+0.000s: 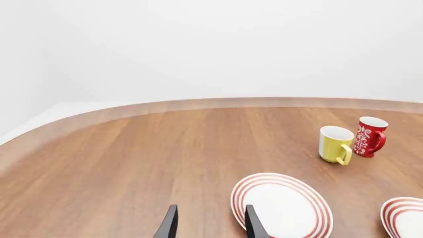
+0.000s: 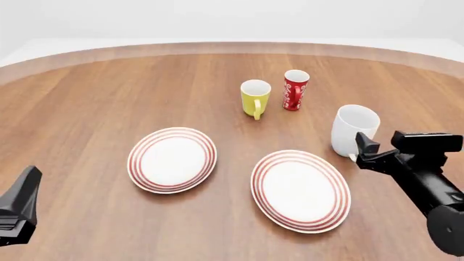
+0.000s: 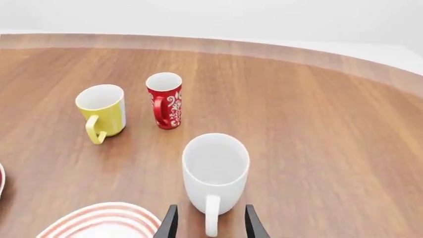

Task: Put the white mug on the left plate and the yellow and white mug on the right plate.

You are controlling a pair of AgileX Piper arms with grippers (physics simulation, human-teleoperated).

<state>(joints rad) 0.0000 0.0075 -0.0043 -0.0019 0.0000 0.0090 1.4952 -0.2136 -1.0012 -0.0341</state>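
Observation:
The white mug [image 2: 355, 128] stands upright on the table, right of the right plate [image 2: 301, 189]. My right gripper [image 2: 360, 151] is open just in front of it, and in the right wrist view the mug [image 3: 215, 168] has its handle pointing between the spread fingers [image 3: 170, 224] without touching them. The yellow and white mug [image 2: 255, 97] stands farther back, beyond both plates. The left plate [image 2: 173, 160] is bare. My left gripper [image 1: 210, 228] is open and holds nothing, low at the front left [image 2: 25, 190], with the left plate [image 1: 281, 206] just ahead of it.
A slim red mug [image 2: 295, 89] with a white swirly pattern stands right beside the yellow one [image 3: 104, 111]. The round wooden table's far edge [image 2: 232, 48] curves across the back.

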